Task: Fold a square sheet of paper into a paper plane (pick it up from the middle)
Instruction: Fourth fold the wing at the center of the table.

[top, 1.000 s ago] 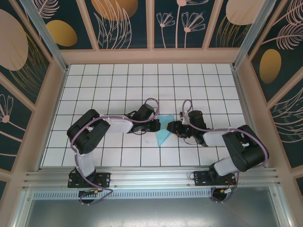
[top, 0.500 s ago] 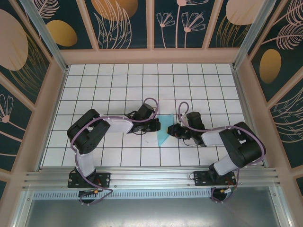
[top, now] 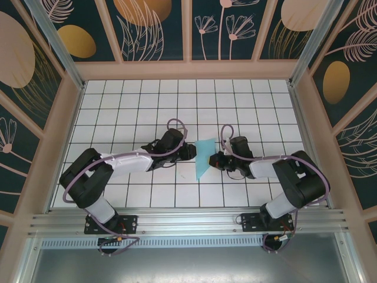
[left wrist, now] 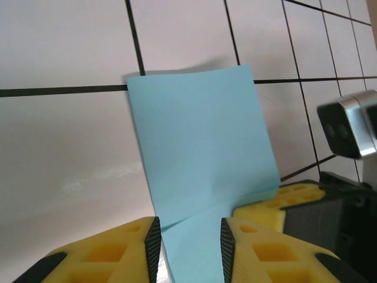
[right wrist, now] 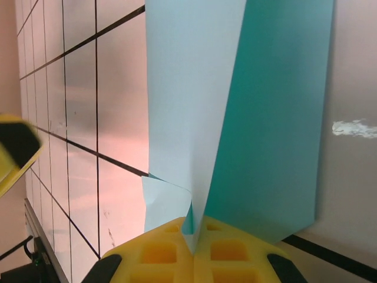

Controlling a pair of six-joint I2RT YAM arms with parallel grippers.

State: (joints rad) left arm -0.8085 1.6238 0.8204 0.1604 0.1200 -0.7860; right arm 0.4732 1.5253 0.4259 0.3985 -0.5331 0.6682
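Note:
The light-blue sheet of paper (top: 203,158) stands creased in the middle of the table between my two grippers. My right gripper (top: 215,160) is shut on the sheet's right edge; in the right wrist view the folded paper (right wrist: 235,112) rises out of the pinched yellow fingers (right wrist: 177,253). My left gripper (top: 189,152) is at the sheet's left side and open; in the left wrist view the sheet (left wrist: 200,141) runs down between its yellow fingers (left wrist: 118,247) with a gap beside the left one only. The right gripper's yellow fingertip (left wrist: 277,203) shows at the sheet's right edge.
White grid-tiled tabletop (top: 129,106) stretches out on all sides. Patterned walls (top: 188,29) and a pinkish frame close in the back and both sides. A metal rail (top: 188,218) runs along the near edge by the arm bases.
My left arm has stretched lower and its gripper has shifted up and slightly left, staying at the sheet's left edge. The right gripper holds the paper, which now stands slightly higher.

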